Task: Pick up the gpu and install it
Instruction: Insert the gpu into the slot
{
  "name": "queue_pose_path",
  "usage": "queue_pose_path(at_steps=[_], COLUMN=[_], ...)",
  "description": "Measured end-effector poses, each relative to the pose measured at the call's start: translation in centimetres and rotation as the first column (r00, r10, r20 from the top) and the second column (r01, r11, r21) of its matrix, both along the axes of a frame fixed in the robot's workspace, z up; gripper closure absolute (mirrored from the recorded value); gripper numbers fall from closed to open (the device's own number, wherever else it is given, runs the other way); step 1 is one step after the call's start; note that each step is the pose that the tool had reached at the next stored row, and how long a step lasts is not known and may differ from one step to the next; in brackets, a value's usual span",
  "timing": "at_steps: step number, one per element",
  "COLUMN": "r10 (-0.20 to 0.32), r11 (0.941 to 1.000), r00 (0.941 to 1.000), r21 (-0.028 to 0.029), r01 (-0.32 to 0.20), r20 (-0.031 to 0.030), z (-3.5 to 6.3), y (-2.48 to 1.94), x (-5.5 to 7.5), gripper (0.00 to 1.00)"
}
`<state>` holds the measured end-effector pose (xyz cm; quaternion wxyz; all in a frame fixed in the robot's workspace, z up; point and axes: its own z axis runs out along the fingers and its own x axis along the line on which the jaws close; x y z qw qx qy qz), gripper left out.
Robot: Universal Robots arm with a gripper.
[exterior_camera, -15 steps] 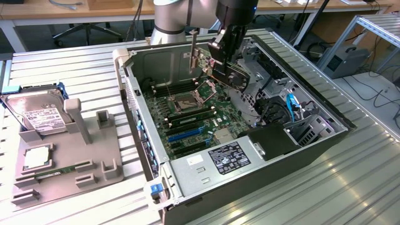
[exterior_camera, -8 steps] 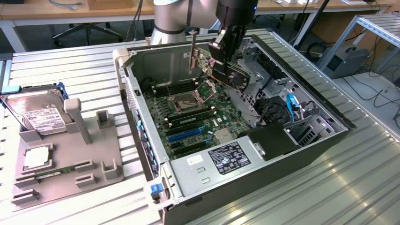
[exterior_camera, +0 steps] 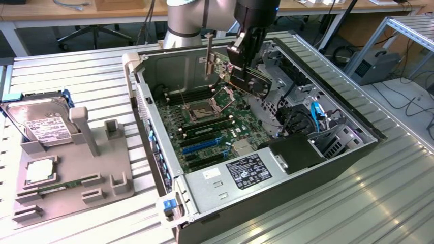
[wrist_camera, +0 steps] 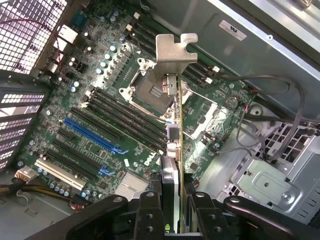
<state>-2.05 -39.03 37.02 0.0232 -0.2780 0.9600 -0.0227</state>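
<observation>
Gpu point(exterior_camera: 252, 80): thin flat card, dark face, silver bracket point(wrist_camera: 173, 50) at one end. It is clamped on edge between the jaws, above the motherboard point(exterior_camera: 237, 116) inside the open case point(exterior_camera: 285, 198), toward 1 o'clock of the board in the exterior view. The wrist view shows it edge-on, so its faces are unreadable, and the gripped end is hidden between the jaws.

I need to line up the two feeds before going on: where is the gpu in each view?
Exterior view: the gpu hangs clamped in the gripper above the open computer case.
Wrist view: the gpu runs edge-on out from the gripper, with its silver bracket at the far end, over the motherboard.
Shared landmark: the blue expansion slots.
</observation>
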Motion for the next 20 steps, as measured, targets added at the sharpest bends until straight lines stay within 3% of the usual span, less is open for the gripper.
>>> queue_pose_path(at_steps=[17,20], r10=[0.037,0.073], r11=[0.9993,0.9973], r00=[0.9993,0.9973], r21=[0.0,0.0], r01=[-0.037,-0.073], r20=[0.0,0.0], z=[0.0,0.0], y=[0.0,0.0], x=[0.0,0.0], gripper=[0.73,0.73])
